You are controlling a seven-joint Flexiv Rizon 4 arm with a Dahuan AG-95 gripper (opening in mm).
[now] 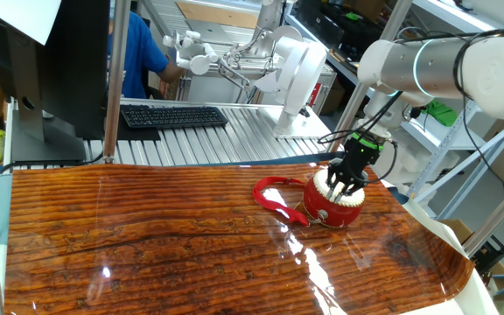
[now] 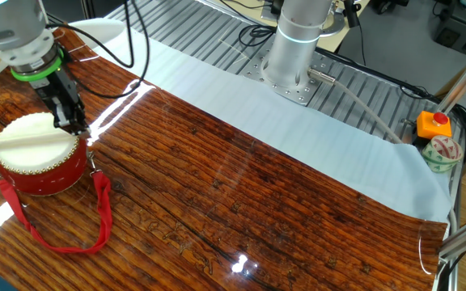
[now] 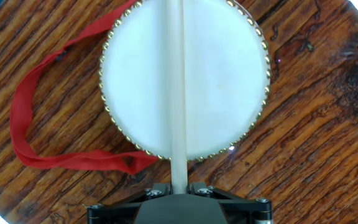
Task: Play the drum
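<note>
On the glossy wood-grain bench (image 2: 241, 194), the red ribbon strap (image 2: 101, 185) trails in a flat loop from the drum (image 2: 43, 166), a squat red cylinder with a smooth cream-white head ringed by gold studs, standing at the left end in the other fixed view. The arm reaches down at the drum's right edge, its hand (image 2: 67, 113) pointing at the bench with the fingers clamped on a pale, slim drumstick (image 2: 23, 139) that lies level across the head. Further right lies a white sheet (image 2: 298, 129).
</note>
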